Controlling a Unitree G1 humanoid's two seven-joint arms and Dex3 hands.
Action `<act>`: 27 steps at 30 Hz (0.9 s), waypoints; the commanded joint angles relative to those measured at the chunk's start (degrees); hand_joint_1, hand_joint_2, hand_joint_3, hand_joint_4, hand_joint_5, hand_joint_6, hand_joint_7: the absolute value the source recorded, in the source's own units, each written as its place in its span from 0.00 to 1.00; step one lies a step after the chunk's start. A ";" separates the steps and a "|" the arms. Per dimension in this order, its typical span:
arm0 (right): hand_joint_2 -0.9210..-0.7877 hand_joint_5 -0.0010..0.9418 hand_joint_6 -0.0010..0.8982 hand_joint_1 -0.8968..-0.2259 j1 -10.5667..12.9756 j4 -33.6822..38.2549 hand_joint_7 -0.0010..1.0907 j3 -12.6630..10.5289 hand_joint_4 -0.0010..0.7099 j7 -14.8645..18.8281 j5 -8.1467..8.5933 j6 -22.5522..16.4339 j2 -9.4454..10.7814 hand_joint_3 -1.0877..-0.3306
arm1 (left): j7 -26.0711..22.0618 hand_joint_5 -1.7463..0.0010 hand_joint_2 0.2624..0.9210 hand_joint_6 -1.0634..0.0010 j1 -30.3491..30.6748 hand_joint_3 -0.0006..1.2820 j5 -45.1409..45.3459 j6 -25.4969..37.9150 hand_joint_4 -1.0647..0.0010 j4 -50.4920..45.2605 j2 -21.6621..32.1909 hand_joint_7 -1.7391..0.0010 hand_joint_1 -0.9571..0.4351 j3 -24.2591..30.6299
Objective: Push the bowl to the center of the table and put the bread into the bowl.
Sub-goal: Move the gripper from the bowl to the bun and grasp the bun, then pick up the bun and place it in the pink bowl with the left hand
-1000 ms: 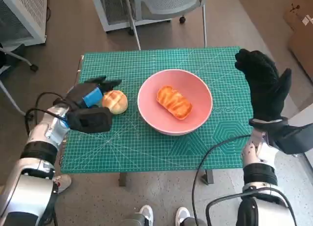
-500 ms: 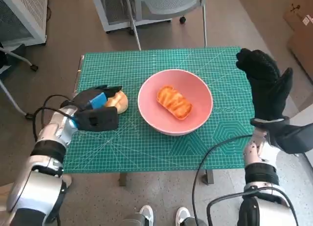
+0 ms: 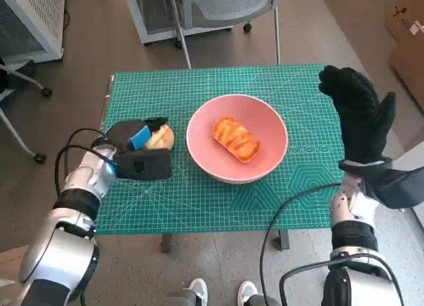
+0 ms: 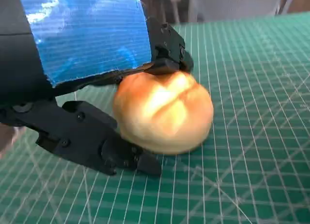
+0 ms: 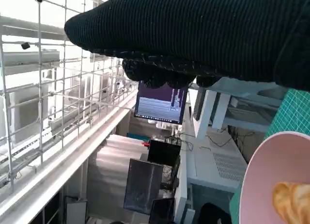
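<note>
A pink bowl [image 3: 265,161] stands near the middle of the green cutting mat [image 3: 199,200], with a long glazed bread [image 3: 236,138] lying in it. Left of the bowl a round bun [image 3: 161,136] rests on the mat. My left hand [image 3: 136,153] wraps round it. In the left wrist view the black fingers [image 4: 167,42] press on the top of the bun [image 4: 164,112] and another finger [image 4: 97,141] lies against its lower side. My right hand [image 3: 358,114] is raised over the table's right edge, holding nothing. The right wrist view catches the bowl's rim [image 5: 252,185] and the bread [image 5: 290,200].
A grey chair [image 3: 218,1] stands behind the table and a white cabinet [image 3: 26,14] at the back left. Cardboard boxes [image 3: 407,41] sit on the floor at the right. A person's shoes [image 3: 195,289] show below the table's front edge.
My left hand has moved right and closed in on the round bun, which it now covers more. The right hand, bowl and long bread have stayed put.
</note>
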 commanded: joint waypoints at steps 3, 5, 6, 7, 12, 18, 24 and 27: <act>0.00 0.00 0.31 0.42 1.26 -0.29 0.00 -0.02 0.29 0.85 0.05 0.54 -0.46 0.59 | 3.86 0.37 1.00 0.38 0.63 0.05 1.24 -2.74 0.36 0.49 0.43 0.32 0.69 -1.30; 0.00 0.00 0.32 0.42 1.35 -0.44 0.00 -0.06 0.29 1.01 0.14 0.56 -0.42 0.59 | 4.03 0.37 1.00 0.38 0.39 0.05 1.09 -3.25 0.36 0.36 0.64 0.32 0.69 -1.22; 0.00 0.00 0.32 0.41 1.39 -0.49 0.00 -0.08 0.29 1.08 0.19 0.57 -0.40 0.59 | 4.09 0.36 1.00 0.38 0.29 0.05 1.00 -3.49 0.36 0.29 0.73 0.32 0.69 -1.18; 0.00 0.00 0.32 0.41 1.43 -0.60 0.00 -0.08 0.29 1.17 0.25 0.59 -0.37 0.59 | 4.11 0.36 1.00 0.38 0.19 0.05 0.79 -3.85 0.36 0.12 0.88 0.32 0.69 -0.99; 0.00 0.00 0.31 0.41 1.51 -0.94 0.00 -0.10 0.28 1.33 0.41 0.80 -0.29 0.59 | 4.48 0.37 1.00 0.38 -0.42 0.05 0.03 -5.61 0.37 -0.88 1.71 0.31 0.69 -0.14; 0.00 0.00 0.31 0.42 1.54 -1.15 0.00 -0.21 0.28 1.71 0.64 1.02 -0.27 0.58 | 4.85 0.37 1.00 0.38 -1.43 0.05 -1.06 -8.85 0.37 -4.50 3.77 0.31 0.69 1.41; 0.00 0.00 0.31 0.42 1.70 -1.55 0.00 -0.14 0.28 1.49 0.51 0.98 -0.01 0.58 | 4.81 0.36 1.00 0.37 -1.40 0.05 -2.86 -11.77 0.38 -12.08 6.24 0.31 0.69 4.38; 0.00 0.00 0.31 0.41 1.77 -1.63 0.00 -0.11 0.28 1.40 0.41 0.90 0.05 0.58 | 4.76 0.36 1.00 0.37 -0.78 0.05 -3.51 -12.37 0.39 -16.60 7.22 0.32 0.69 5.98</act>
